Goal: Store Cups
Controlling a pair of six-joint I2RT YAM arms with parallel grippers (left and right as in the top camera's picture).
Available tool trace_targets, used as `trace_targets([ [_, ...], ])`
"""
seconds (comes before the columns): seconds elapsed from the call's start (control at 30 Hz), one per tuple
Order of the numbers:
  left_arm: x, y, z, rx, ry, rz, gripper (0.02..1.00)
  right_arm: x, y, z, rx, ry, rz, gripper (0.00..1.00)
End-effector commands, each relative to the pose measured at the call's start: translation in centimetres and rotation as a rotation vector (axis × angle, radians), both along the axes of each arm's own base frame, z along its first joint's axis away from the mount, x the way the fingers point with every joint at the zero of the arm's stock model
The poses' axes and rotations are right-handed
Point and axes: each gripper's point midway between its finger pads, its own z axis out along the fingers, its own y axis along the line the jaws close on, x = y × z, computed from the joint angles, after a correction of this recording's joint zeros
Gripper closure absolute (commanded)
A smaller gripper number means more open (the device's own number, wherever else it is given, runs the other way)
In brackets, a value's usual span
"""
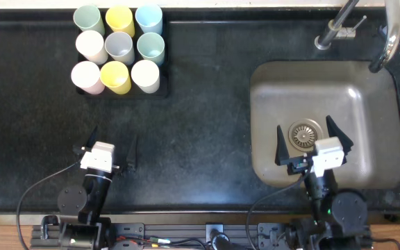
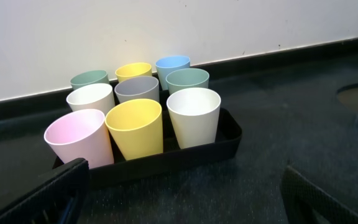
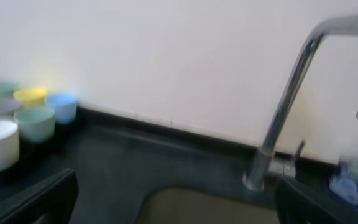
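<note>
Several pastel cups stand upright in a black tray at the back left of the dark counter. In the left wrist view the cups fill the tray, pink, yellow and white in the near row. My left gripper is open on the counter well short of the tray, with nothing between its fingers. Over the sink my right gripper also stands open and empty. Its wrist view shows some cups far off.
A metal faucet rises behind the sink, seen also as the faucet in the right wrist view. The sink drain lies under the right gripper. A white wall runs along the counter's back edge.
</note>
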Motion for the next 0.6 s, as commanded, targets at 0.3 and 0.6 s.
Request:
trace_targets([
  [0.3,-0.1,-0.1,0.0,0.016,-0.007,-0.008,0.02,1.0,0.2,-3.5,0.084,-0.191,0.01,0.003],
  [0.6,-0.1,-0.1,0.0,0.016,-0.007,-0.008,0.02,1.6,0.2,-7.8,0.061,-0.015,-0.001,0.003],
])
